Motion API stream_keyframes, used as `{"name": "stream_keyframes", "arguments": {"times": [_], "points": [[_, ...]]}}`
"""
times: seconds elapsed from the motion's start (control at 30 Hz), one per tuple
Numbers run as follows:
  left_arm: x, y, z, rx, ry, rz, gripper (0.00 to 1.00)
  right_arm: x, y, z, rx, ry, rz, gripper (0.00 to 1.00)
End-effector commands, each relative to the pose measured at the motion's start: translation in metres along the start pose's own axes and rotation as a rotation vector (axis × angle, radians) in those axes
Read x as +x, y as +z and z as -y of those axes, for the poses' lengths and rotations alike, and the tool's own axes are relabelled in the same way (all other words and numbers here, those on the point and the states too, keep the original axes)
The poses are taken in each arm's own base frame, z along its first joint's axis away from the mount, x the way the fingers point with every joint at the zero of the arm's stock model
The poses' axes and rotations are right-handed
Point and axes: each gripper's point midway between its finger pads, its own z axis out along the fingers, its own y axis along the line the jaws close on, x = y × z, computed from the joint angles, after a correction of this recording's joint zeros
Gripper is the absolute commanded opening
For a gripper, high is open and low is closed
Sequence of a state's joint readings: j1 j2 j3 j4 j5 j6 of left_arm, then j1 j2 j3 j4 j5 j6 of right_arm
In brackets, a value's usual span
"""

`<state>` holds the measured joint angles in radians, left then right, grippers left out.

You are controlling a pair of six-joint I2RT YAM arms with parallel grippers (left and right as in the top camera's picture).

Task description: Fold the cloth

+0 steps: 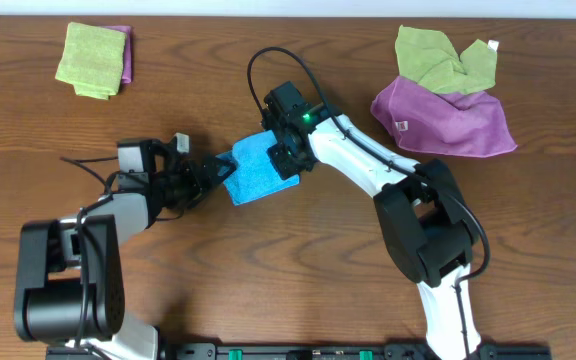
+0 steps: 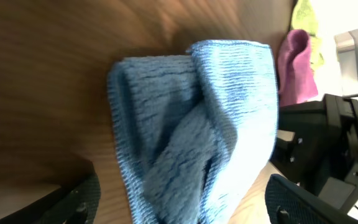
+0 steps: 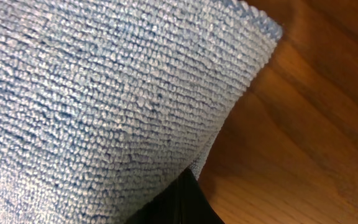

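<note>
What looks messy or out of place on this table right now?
The blue cloth in the middle is bunched, its layers twisted and edges not lined up. At the far right a purple cloth and a green cloth lie crumpled in a heap, unlike the neat folded pile far left.

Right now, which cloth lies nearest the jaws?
The bright blue cloth at mid-table; the folded green-and-purple stack, the crumpled green cloth and the purple cloth lie off by the far corners.
</note>
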<state>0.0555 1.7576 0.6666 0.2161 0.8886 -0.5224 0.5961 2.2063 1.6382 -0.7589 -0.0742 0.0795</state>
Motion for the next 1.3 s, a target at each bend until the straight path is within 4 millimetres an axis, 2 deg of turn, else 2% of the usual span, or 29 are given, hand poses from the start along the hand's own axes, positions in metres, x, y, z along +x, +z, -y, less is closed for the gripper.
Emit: {"name": "stream_keyframes", "arguments": {"times": [0.0, 0.17, 0.23, 0.33, 0.43, 0.5, 0.6, 0.73, 0.83, 0.93, 1.03, 1.1, 1.13, 1.23, 1.27], "points": [[0.014, 0.016, -0.013, -0.021, -0.078, -0.047, 0.87, 0.003, 0.008, -0.008, -0.031, 0.01, -0.016, 0.01], [0.023, 0.031, -0.01, -0.009, -0.063, -0.073, 0.86, 0.002, 0.008, -0.014, -0.065, 0.01, -0.012, 0.02], [0.027, 0.036, -0.009, -0.009, -0.068, -0.086, 0.81, 0.002, 0.008, -0.014, -0.067, 0.01, -0.011, 0.02], [0.029, 0.04, -0.012, -0.023, -0.075, -0.089, 0.52, 0.002, 0.008, -0.014, -0.066, 0.01, -0.011, 0.01], [0.024, 0.039, -0.011, -0.014, -0.07, -0.075, 0.07, 0.002, 0.008, -0.014, -0.066, 0.01, -0.013, 0.01], [0.018, 0.036, -0.011, -0.007, -0.079, -0.053, 0.06, 0.003, 0.007, -0.012, -0.062, 0.013, -0.017, 0.02], [0.002, 0.031, -0.003, 0.045, -0.067, -0.016, 0.06, 0.0, -0.004, 0.004, -0.001, 0.029, -0.026, 0.01], [-0.04, 0.019, 0.032, 0.176, -0.025, 0.083, 0.06, -0.014, -0.036, 0.034, 0.103, 0.045, -0.017, 0.02], [-0.083, 0.003, 0.067, 0.262, 0.028, 0.186, 0.06, -0.029, -0.066, 0.052, 0.148, 0.073, 0.025, 0.02], [-0.137, -0.026, 0.1, 0.323, 0.073, 0.318, 0.06, -0.041, -0.095, 0.066, 0.154, 0.105, 0.079, 0.02], [-0.194, -0.066, 0.118, 0.34, 0.082, 0.489, 0.06, -0.043, -0.114, 0.076, 0.161, 0.126, 0.104, 0.01], [-0.228, -0.095, 0.116, 0.32, 0.055, 0.624, 0.06, -0.041, -0.121, 0.082, 0.164, 0.132, 0.109, 0.02], [-0.246, -0.113, 0.109, 0.291, 0.034, 0.715, 0.06, -0.04, -0.123, 0.084, 0.166, 0.138, 0.106, 0.02], [-0.277, -0.151, 0.078, 0.217, -0.076, 0.907, 0.06, -0.036, -0.125, 0.087, 0.168, 0.144, 0.094, 0.01], [-0.281, -0.157, 0.07, 0.197, -0.095, 0.939, 0.06, -0.035, -0.125, 0.086, 0.168, 0.144, 0.091, 0.02]]}}
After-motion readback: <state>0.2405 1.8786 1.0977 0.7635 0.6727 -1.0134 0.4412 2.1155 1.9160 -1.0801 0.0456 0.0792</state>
